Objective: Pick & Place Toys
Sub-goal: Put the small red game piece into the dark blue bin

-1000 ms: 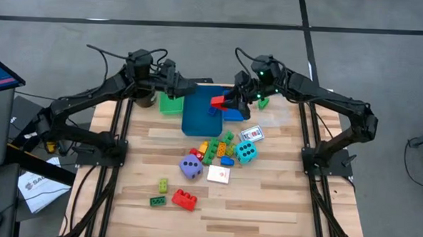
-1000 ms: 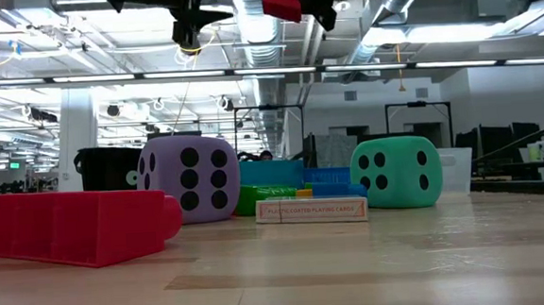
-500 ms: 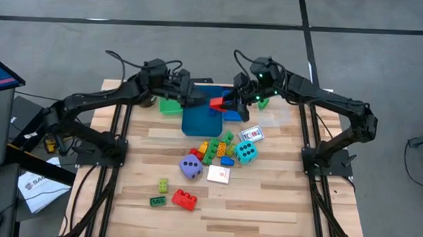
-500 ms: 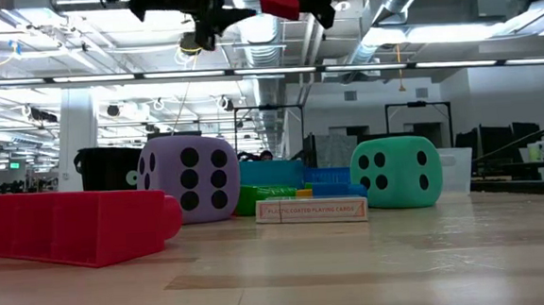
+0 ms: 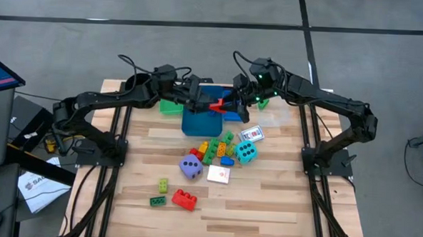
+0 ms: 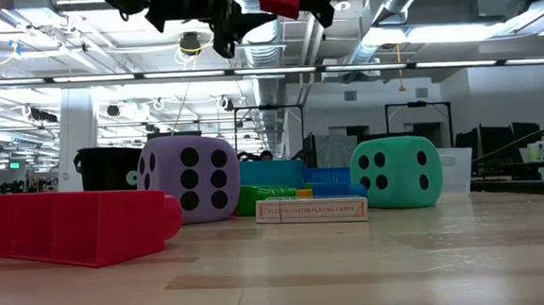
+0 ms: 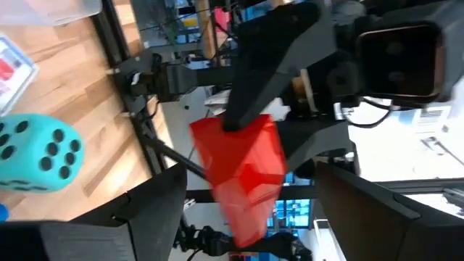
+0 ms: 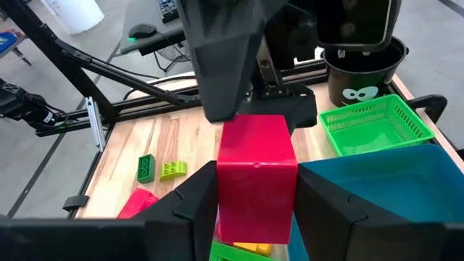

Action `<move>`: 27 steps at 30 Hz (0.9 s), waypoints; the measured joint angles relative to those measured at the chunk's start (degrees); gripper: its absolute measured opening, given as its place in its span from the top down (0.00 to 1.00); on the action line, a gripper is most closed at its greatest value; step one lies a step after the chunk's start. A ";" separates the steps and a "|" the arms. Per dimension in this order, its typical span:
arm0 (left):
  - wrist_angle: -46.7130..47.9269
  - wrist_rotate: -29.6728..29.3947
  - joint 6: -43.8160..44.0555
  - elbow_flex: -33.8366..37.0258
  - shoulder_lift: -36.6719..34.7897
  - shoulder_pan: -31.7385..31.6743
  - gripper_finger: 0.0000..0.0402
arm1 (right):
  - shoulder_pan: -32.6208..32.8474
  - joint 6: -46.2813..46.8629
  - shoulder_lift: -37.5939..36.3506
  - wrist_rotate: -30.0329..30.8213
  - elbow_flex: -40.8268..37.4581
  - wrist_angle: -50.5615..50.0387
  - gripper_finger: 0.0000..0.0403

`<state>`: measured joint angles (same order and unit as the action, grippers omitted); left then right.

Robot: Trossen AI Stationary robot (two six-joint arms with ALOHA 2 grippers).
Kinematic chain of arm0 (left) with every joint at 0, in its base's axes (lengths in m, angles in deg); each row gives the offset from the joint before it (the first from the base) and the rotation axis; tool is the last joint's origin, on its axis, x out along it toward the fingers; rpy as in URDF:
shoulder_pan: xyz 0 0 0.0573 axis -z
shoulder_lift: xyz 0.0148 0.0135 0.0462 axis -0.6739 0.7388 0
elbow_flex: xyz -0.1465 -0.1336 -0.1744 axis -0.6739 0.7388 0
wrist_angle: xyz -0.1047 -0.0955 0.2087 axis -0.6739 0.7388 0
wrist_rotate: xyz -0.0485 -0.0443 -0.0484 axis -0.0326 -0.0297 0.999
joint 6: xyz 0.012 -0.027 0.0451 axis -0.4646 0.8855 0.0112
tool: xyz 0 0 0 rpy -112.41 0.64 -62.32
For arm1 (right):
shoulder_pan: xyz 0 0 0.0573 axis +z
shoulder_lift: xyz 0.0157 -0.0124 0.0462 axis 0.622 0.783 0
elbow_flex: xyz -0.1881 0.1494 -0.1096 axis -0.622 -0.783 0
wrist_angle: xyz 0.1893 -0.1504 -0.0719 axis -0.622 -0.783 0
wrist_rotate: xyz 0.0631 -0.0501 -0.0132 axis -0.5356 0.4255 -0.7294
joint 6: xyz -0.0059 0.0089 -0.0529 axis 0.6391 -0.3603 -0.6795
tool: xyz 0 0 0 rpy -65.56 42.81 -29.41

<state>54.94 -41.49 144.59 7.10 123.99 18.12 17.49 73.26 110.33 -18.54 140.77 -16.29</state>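
**Handover risk above the blue tray**

Our right gripper (image 5: 223, 102) is clamped on a red brick (image 8: 255, 174), held in the air over the blue tray (image 5: 197, 118). Our left gripper (image 5: 203, 103), fingers spread, faces it closely. If we close off-centre or release early, we judge the brick could drop and bounce onto the counter (image 5: 280, 193).

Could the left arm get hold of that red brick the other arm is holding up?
Probably yes. The left gripper is open and right beside the red brick, which the right gripper holds above the blue tray. Nothing lies between them.
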 joint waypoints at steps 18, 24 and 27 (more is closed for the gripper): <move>-3.21 -3.85 0.74 0.00 0.00 2.26 0.26 | 1.13 0.02 0.00 -0.02 -0.01 1.71 0.63; -3.61 -4.48 0.59 0.00 0.39 3.42 0.26 | 1.89 1.02 0.07 -0.02 -0.04 3.50 0.62; -3.63 -5.12 0.58 -0.02 0.39 3.84 0.26 | 1.94 1.94 0.07 -0.24 -0.04 4.30 0.62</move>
<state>51.30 -46.62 145.16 7.08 124.38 21.95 19.43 75.20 110.39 -18.78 140.73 -12.00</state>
